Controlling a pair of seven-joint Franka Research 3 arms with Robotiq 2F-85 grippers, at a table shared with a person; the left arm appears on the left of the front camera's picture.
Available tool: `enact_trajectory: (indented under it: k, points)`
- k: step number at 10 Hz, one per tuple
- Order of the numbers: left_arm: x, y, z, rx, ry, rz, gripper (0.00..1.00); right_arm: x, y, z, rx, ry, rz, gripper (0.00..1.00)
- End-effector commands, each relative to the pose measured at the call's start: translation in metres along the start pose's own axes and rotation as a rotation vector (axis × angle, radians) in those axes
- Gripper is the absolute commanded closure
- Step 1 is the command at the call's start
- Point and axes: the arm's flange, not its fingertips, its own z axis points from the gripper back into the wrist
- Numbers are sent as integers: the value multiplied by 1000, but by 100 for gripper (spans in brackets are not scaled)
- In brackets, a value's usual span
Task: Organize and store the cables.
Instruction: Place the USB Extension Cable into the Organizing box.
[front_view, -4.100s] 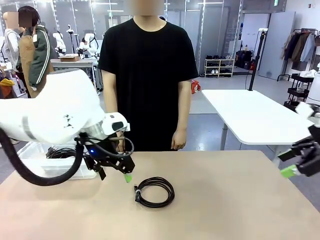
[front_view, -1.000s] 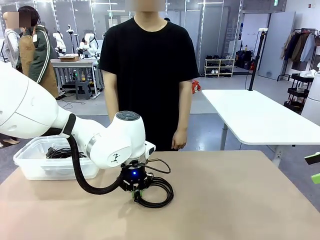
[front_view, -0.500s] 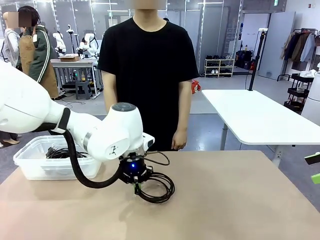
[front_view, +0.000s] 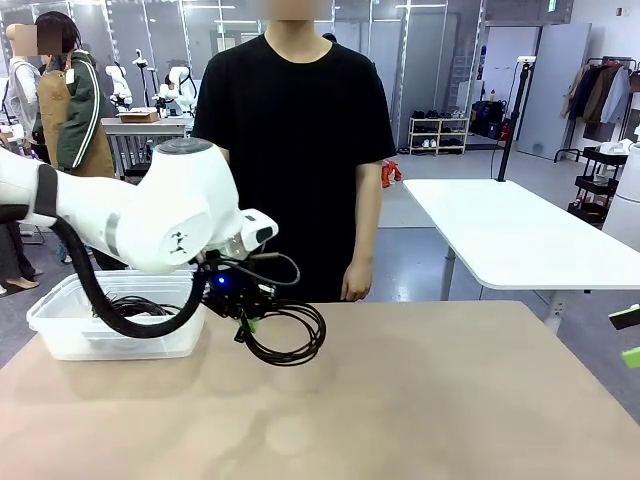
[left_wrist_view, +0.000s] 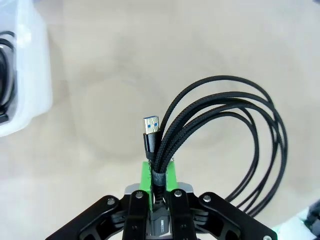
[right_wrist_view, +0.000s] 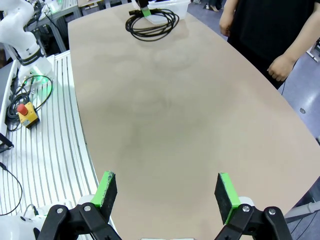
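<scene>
A coiled black cable (front_view: 288, 337) hangs clear of the table from my left gripper (front_view: 245, 322), which is shut on it. In the left wrist view the green pads (left_wrist_view: 158, 172) pinch the bunched strands beside a blue-tipped USB plug (left_wrist_view: 150, 125), and the loops of the cable (left_wrist_view: 235, 135) sag to the right. More cables (front_view: 128, 305) lie in the clear plastic bin (front_view: 60, 335) just left of the gripper. My right gripper (right_wrist_view: 166, 192) stands open with nothing between its pads, above the table's near right edge. From there the held cable (right_wrist_view: 152, 24) shows far off.
The person stands at the far side in a black shirt, hands down, one hand (right_wrist_view: 280, 66) near the table's edge. The tan table (front_view: 420, 400) is bare in the middle and on the right. A white table (front_view: 510, 235) stands behind at the right.
My left gripper shut on the coil, lifted it off the table and carried it left toward the bin. The right gripper has moved a little.
</scene>
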Motion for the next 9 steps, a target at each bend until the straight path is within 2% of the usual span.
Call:
enact_trajectory:
  k: [1, 2, 3, 7, 8, 9]
  points:
    - [-13, 8, 10, -28, -7, -6, 100, 0, -3, 1, -2, -13, 19, 0]
    - [-14, 8, 14, -33, -19, -47, 100, 0, -3, 1, -2, -13, 19, 0]
    - [-3, 5, 8, -2, -10, 1, 100, 0, -3, 1, -2, -13, 19, 0]
    - [-3, 5, 8, -2, -10, 1, 100, 0, -3, 1, -2, -13, 19, 0]
    - [-8, 8, 7, 2, -4, -7, 87, 0, -3, 1, -2, -13, 19, 0]
    - [1, 18, 20, 12, -56, -84, 87, 0, -3, 1, -2, -13, 19, 0]
